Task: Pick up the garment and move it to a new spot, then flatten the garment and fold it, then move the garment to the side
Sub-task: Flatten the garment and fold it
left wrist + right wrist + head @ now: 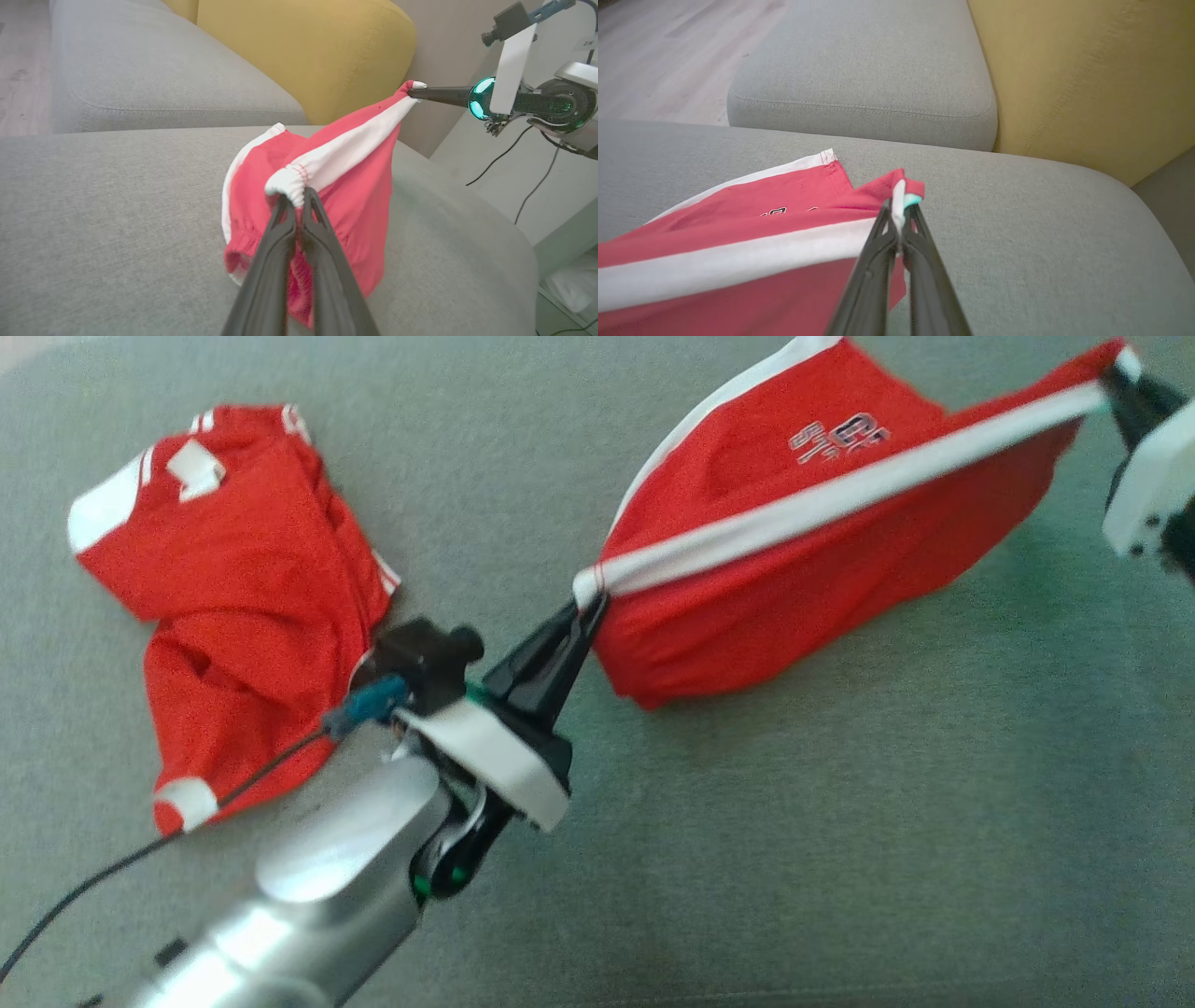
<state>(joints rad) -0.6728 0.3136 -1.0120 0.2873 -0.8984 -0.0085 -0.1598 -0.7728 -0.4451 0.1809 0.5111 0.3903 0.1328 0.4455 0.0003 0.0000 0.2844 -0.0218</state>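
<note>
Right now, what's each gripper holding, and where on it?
Both hold the red garment by its white side stripe: left gripper pinches one end, right gripper the other, stripe taut between them.

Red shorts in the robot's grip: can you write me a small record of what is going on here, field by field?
held item: red shorts, lifted by both grippers
white side stripe: stretched taut between the grippers
left gripper: shut on one end of the stripe
right gripper: shut on the stripe's other end
shorts' lower part: sags towards the grey sofa seat
lying nearby: red jersey, crumpled, to the robot's left
behind: yellow back cushion
</note>
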